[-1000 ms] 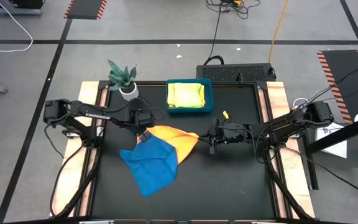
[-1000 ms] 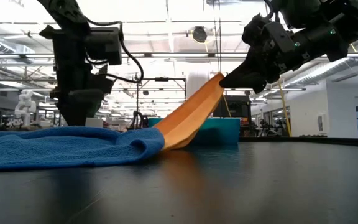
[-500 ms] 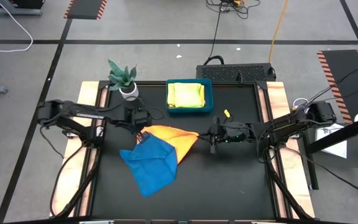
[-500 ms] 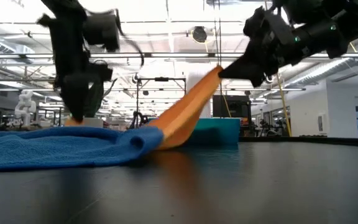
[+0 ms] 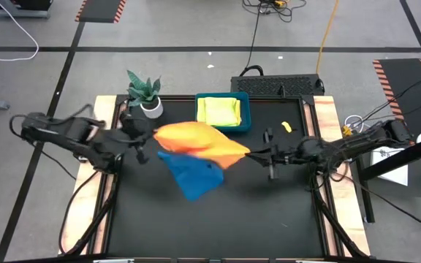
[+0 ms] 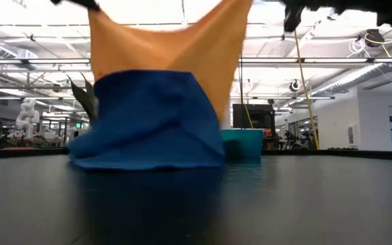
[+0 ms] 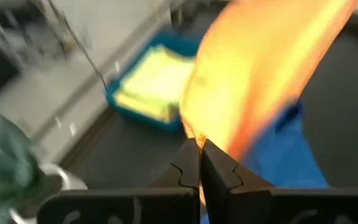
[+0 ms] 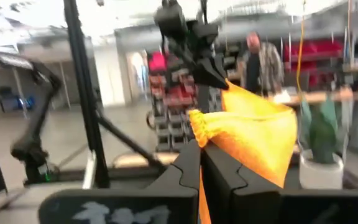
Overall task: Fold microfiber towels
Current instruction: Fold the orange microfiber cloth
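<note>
I hold the soft orange microfiber towel stretched in the air between my two grippers, my left gripper with jaws clenched on one corner and my right gripper with jaws clenched on the opposite corner. The towel's blue other side hangs below the orange, its lower edge resting on the black matte surface. Beyond sit the rigid teal rectangular tray with a folded lime-green towel, and a small potted green plant. A person stands among shelving in the bright room behind.
</note>
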`<state>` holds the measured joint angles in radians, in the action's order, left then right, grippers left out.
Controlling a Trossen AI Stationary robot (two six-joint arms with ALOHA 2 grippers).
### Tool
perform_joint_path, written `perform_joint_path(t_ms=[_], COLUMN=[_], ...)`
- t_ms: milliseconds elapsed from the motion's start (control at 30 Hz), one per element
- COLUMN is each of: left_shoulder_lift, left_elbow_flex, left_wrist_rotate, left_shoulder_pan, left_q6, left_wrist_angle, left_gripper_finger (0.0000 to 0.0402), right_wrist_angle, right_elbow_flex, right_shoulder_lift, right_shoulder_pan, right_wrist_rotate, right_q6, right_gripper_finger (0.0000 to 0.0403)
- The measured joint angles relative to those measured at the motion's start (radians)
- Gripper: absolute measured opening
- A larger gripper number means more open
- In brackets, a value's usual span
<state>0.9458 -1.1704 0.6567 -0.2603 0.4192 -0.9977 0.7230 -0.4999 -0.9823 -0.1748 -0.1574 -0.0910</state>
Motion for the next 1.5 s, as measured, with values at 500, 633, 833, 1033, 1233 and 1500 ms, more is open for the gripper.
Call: perform_joint_path(t_ms=[500, 633, 833, 1033, 1233, 1500], left_shoulder_lift=[0.005, 0.071, 0.225, 0.321, 0.319, 0.318], left_elbow_flex=[-0.160, -0.156, -0.155, -0.155, -0.155, -0.039], left_wrist_rotate=[-0.057, -0.101, -0.120, -0.129, -0.071, -0.257], left_shoulder_pan=[-0.283, -0.369, -0.492, -0.553, -0.456, -0.176], left_q6=[-0.202, -0.115, 0.088, 0.238, 0.411, 0.279], left_wrist_angle=[0.255, 0.254, 0.251, 0.217, -0.088, -0.081], left_gripper_finger=[0.0001, 0.0002, 0.0002, 0.0002, 0.0002, 0.0002], right_wrist_angle=[-0.189, -0.190, -0.126, -0.159, -0.486, -0.739], right_elbow_flex=[-0.203, -0.207, -0.207, -0.207, -0.207, -0.124], right_shoulder_lift=[0.079, 0.063, -0.027, -0.086, -0.059, -0.054], right_shoulder_pan=[-0.176, -0.279, -0.433, -0.529, -0.495, -0.372], right_wrist_rotate=[0.056, 0.053, 0.034, -0.151, -0.440, -0.468], right_q6=[0.038, -0.011, -0.084, -0.157, -0.279, -0.508], right_gripper_finger=[0.0000, 0.0000, 0.0000, 0.0000, 0.0000, 0.0000])
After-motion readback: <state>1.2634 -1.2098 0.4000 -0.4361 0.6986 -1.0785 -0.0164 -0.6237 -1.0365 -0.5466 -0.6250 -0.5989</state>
